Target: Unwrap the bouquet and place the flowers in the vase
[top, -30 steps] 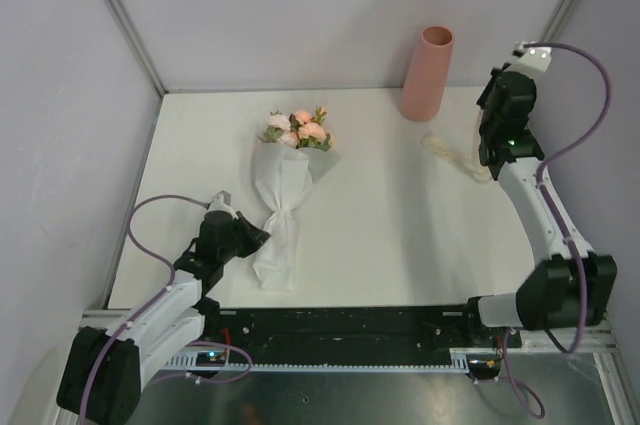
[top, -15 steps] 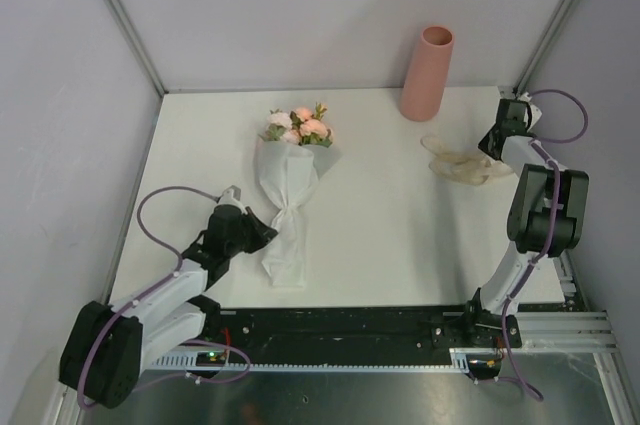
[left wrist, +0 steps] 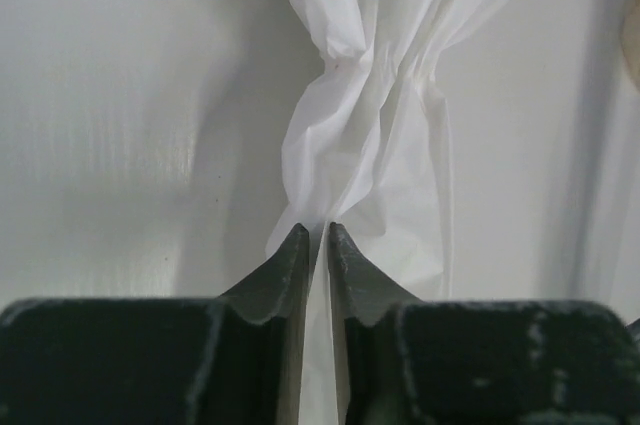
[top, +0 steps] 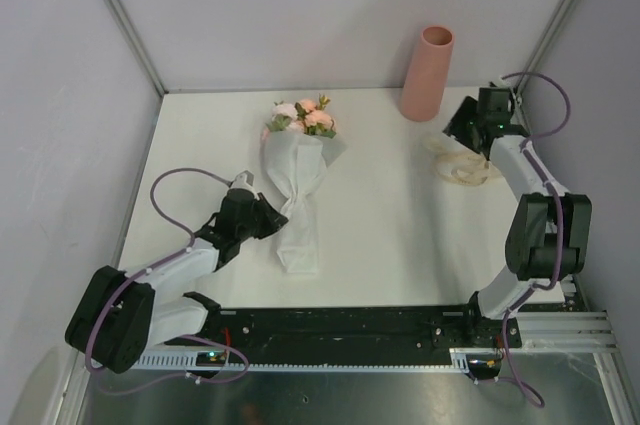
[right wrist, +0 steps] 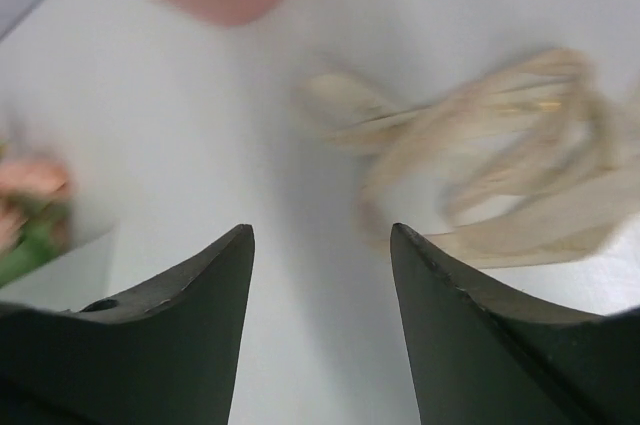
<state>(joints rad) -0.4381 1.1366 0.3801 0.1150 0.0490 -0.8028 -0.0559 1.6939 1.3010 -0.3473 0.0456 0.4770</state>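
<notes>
Two hands: left hand (left wrist: pixel 318 231) pinches bouquet (left wrist: pixel 372 135), right hand (right wrist: pixel 321 235) gapes empty.

Only the paper part of the bouquet (left wrist: pixel 370 115) is seen here: thin white wrapping, gathered into a tight crumpled pinch near the top centre and spread out again above and below it. No flowers or stems are shown. The wrap is laid on a white table (left wrist: pixel 120 95), and a soft grey shadow is cast to its left. At the bottom edge the left gripper (left wrist: pixel 318 235) is seen from behind. Its two dark fingers (left wrist: pixel 290 265) are drawn almost together, with only a narrow slit left between the pointed tips. The lower flare of the paper is met exactly there, and a thin fold of it appears to be caught in the slit.
</notes>
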